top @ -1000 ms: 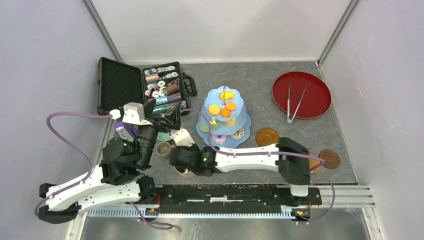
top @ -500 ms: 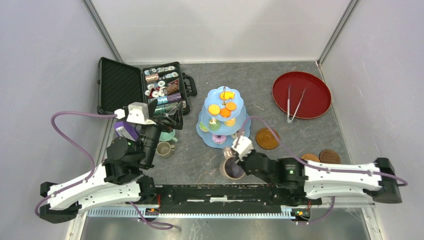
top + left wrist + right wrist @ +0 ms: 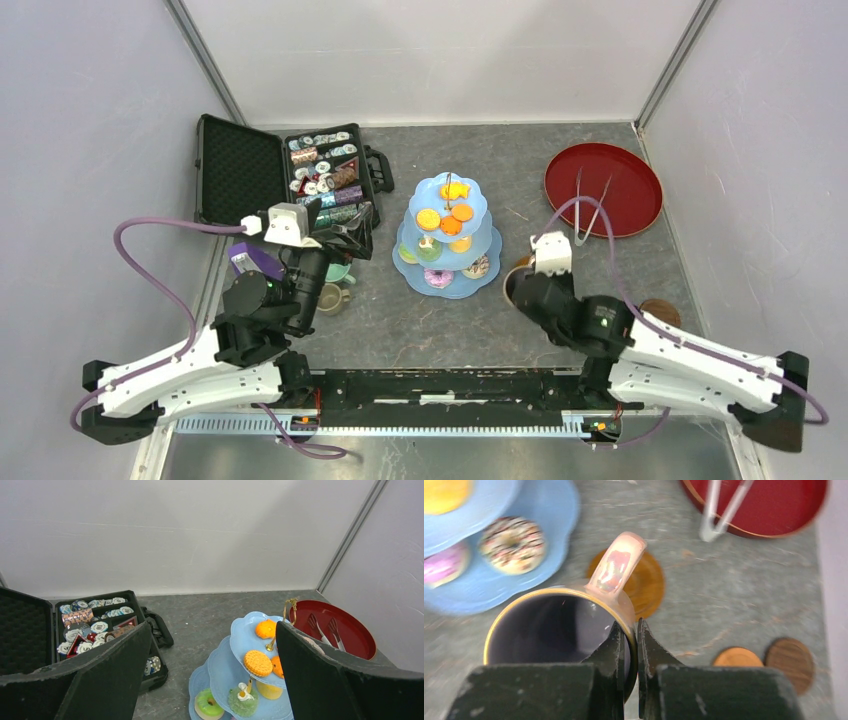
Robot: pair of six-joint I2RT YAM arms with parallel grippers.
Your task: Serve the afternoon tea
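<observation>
1. The right arm's fingers (image 3: 613,647) are clamped together on the wall of the tan glazed mug (image 3: 549,630), with 1 finger inside the rim and 1 outside, close beside the handle.
2. The left arm's fingers (image 3: 110,675) stand wide apart with nothing between them. They hang near the open black case (image 3: 240,170) and face the pale-blue 3-tier scalloped cake stand (image 3: 424,196).
3. The mug is held just to the right of the stand's bottom tier. It is on the near side of the orange-brown round coaster (image 3: 651,585), and its handle points out over that coaster. Its base is off the grey surface (image 3: 420,320).
4. The step in hand looks like bringing the mug to that coaster, so the tea setting is only partly laid.
5. The next move calls for:
   - a short shift away from the arm's base until the mug is centred over the coaster
   - a level descent
   - parting the fingers only once the base is seated
   - keeping clear of the stand's scalloped edge and the sprinkled donut (image 3: 513,537) lying on it
6. The mug is upright and empty. It has a dark purple inside, a thin yellowish rim and a glossy, pinkish-tan loop handle.
7. Gripped on 1 side of the wall only, it will probably tend to tilt if it is jolted.
8. A small olive cup (image 3: 328,297) stands on the surface by the left arm.
9. 2 more round coasters (image 3: 737,656) lie close together to the right.
</observation>
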